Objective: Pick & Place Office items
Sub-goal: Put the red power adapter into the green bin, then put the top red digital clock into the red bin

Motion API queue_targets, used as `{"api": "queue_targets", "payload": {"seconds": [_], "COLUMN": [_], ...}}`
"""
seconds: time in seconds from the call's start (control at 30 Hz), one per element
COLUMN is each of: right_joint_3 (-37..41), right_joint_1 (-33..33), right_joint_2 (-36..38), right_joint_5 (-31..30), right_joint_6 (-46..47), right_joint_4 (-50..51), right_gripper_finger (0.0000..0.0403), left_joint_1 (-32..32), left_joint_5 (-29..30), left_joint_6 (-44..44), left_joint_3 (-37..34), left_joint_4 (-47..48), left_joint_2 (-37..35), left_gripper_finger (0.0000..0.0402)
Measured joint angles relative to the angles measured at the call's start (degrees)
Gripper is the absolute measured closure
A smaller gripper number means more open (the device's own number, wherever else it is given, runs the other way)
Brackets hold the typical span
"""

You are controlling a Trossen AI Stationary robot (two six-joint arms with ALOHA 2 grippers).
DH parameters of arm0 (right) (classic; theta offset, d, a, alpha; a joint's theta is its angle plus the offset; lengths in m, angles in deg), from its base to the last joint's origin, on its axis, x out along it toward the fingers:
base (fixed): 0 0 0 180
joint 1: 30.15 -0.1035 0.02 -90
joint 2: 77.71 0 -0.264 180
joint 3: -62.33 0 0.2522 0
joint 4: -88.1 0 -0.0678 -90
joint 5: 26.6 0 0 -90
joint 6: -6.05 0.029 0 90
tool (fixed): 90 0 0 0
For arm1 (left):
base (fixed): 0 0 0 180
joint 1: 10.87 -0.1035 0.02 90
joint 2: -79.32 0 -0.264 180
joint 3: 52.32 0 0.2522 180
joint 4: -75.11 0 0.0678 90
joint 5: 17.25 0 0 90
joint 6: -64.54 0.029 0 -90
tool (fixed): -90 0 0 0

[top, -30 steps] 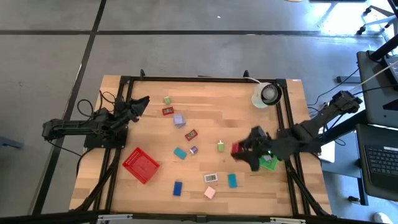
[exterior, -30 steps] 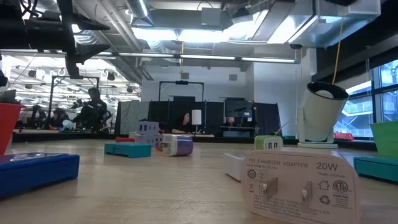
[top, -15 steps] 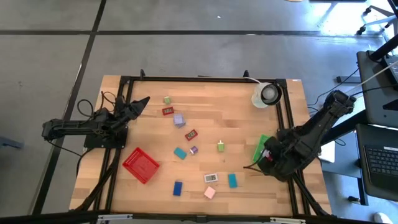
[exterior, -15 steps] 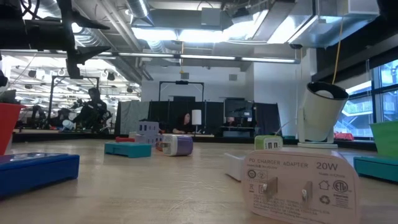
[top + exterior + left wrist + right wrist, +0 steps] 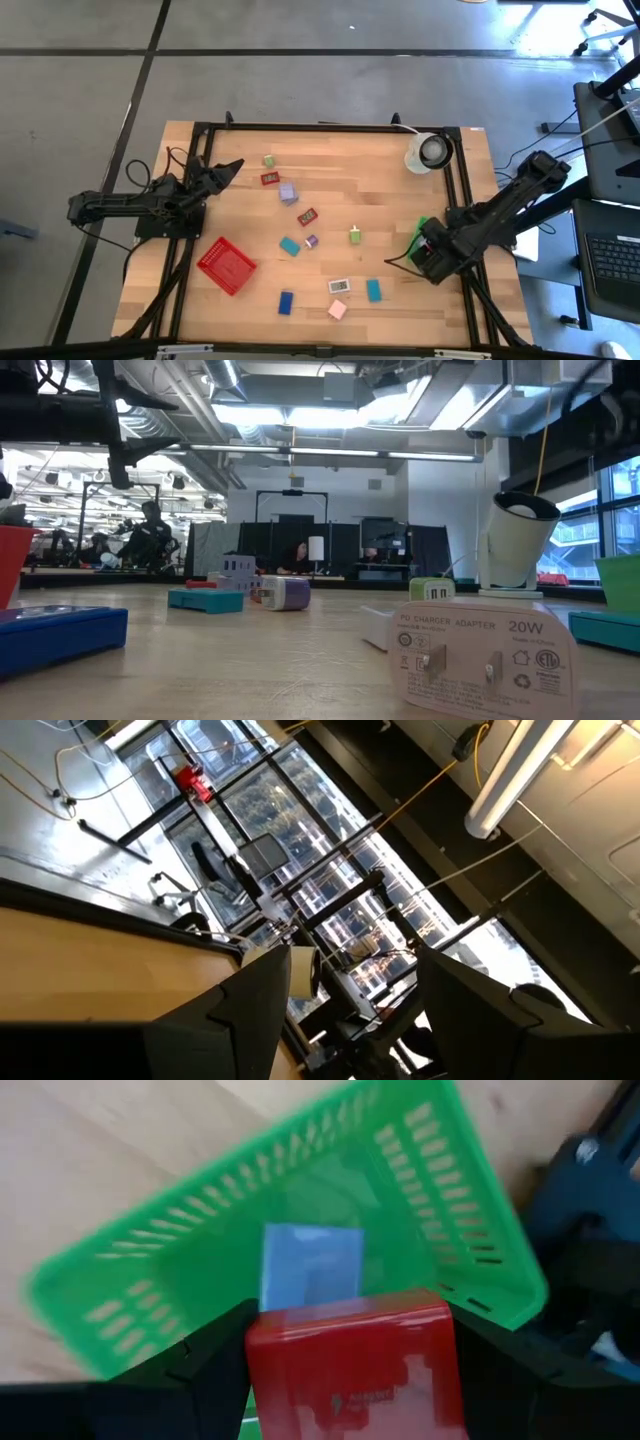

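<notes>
Pinching a red block (image 5: 352, 1365) in the right gripper (image 5: 350, 1380) at lower centre, hovering over the green basket (image 5: 130, 1295) for dropping beside the blue piece (image 5: 310, 1270); left gripper (image 5: 345, 1020) idling spread, empty.

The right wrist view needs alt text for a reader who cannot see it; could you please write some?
The right gripper holds a red rectangular block between its two dark fingers, directly above a green square plastic lattice basket on the wooden table. A light blue rectangular item already lies inside the basket.
</notes>
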Motion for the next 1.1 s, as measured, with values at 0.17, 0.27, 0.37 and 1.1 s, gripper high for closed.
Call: {"api": "queue_targets", "payload": {"seconds": [0.17,0.27,0.37,1.1], "right_joint_3": [3.53,3.92,3.7,-17.5], "right_joint_1": [0.55,0.84,0.88,7.0], "right_joint_2": [0.03,0.05,0.32,0.39], "right_joint_5": [0.87,1.06,1.06,-3.64], "right_joint_6": [-0.35,0.12,0.2,0.38], "right_joint_4": [-6.62,-6.48,-6.3,10.41], "right_gripper_finger": [0.013,0.0126,0.0108,0.0042], "left_joint_1": [0.02,0.0,0.0,0.02], "left_joint_5": [-0.24,-0.28,-1.29,-8.22], "left_joint_6": [0.0,0.0,0.29,20.99], "left_joint_3": [0.0,0.0,0.0,7.82], "left_joint_4": [0.32,0.55,0.83,13.58], "left_joint_2": [0.0,0.0,0.0,11.18], "left_gripper_finger": [0.0187,0.0187,0.0187,0.0148]}}
